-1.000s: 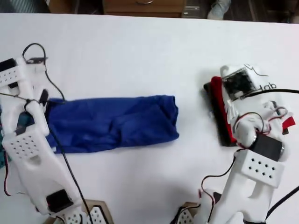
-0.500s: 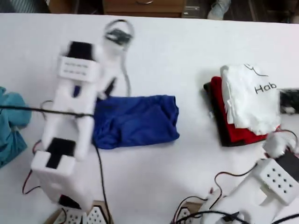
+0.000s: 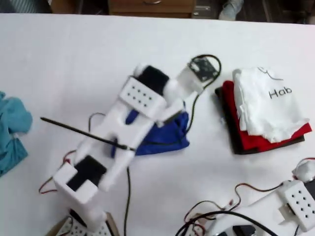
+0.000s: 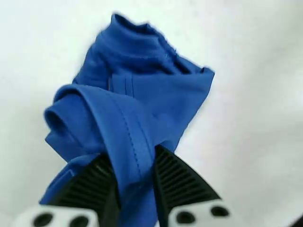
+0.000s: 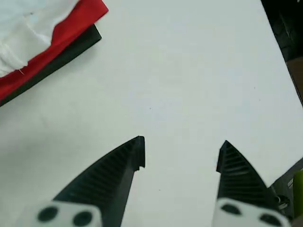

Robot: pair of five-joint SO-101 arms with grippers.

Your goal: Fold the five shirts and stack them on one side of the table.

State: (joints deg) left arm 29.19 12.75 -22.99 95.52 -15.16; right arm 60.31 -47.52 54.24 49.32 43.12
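we took this for a robotics lab or workroom, not a home. a broad white table [image 3: 74, 44] carried two white plastic arms, the left arm [image 3: 113, 142] across the middle and the right arm [image 3: 290, 201] at the near right. loose red and black wires [image 3: 211, 215] trailed from them, and rough brown bases [image 3: 109, 225] sat at the near edge. the homely things were a blue shirt [image 3: 172, 135] and a stack of folded shirts [image 3: 266, 113]. beyond the far edge stood a wooden cabinet [image 3: 152, 6].

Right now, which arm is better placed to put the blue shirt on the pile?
Left: the left gripper is shut on the blue shirt, close beside the pile of folded shirts. The right gripper hangs open over the table, holding nothing.
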